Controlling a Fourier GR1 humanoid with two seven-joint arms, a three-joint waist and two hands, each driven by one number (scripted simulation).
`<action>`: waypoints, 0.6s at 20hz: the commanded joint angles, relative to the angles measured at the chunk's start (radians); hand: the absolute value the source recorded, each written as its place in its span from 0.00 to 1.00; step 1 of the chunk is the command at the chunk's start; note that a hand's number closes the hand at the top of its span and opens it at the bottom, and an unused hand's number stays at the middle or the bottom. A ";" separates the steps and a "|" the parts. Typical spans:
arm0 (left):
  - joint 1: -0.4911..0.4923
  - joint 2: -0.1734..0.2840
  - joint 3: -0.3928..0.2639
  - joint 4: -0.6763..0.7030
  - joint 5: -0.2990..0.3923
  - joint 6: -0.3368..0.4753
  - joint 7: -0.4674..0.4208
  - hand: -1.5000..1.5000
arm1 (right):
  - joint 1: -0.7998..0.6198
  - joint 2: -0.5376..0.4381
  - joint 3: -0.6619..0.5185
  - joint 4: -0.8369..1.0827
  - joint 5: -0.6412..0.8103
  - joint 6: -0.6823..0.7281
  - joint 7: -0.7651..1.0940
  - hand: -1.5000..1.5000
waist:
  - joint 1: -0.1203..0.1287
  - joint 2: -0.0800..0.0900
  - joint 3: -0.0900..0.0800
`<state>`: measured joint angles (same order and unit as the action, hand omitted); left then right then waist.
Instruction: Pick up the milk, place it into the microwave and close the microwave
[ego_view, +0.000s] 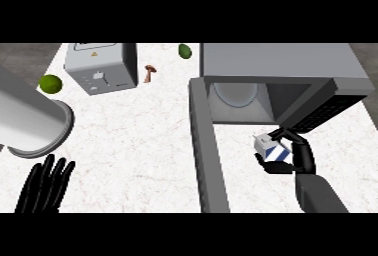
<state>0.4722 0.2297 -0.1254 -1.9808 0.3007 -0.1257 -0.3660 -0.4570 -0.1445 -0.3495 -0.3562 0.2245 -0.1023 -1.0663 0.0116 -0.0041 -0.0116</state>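
Note:
The milk (270, 148) is a small white carton with blue stripes, held just in front of the microwave's opening. My right hand (295, 156) is curled round it, fingers over the top and thumb below. The grey microwave (280, 60) stands at the back right with its cavity open and a round glass plate (236, 93) inside. Its door (205, 150) swings out toward me, left of the carton. My left hand (46, 185) rests open at the lower left, fingers straight and holding nothing.
A grey toaster (103, 67) stands at the back left. A lime (50, 83) lies to its left, another green fruit (184, 50) at the back, and a small brown mushroom (150, 72) beside the toaster. A large white cylinder crosses the left side.

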 joint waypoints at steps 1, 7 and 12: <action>0.021 0.023 0.041 0.007 0.048 -0.049 -0.001 0.00 | -0.026 0.044 0.008 -0.039 -0.029 0.055 -0.026 1.00 | -0.002 0.004 0.012; -0.011 0.001 0.057 0.026 0.024 -0.039 0.009 0.00 | 0.033 0.136 0.076 -0.215 -0.040 0.016 0.054 1.00 | -0.012 0.001 0.011; -0.008 0.023 0.123 0.058 0.073 -0.088 0.009 0.00 | 0.108 0.143 0.263 -0.393 -0.123 -0.124 0.172 1.00 | -0.010 0.000 0.011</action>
<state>0.4637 0.2296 -0.0626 -1.9560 0.3385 -0.1689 -0.3449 -0.3963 -0.0191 -0.1832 -0.6424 0.1433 -0.1399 -0.9511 -0.0006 -0.0059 -0.0033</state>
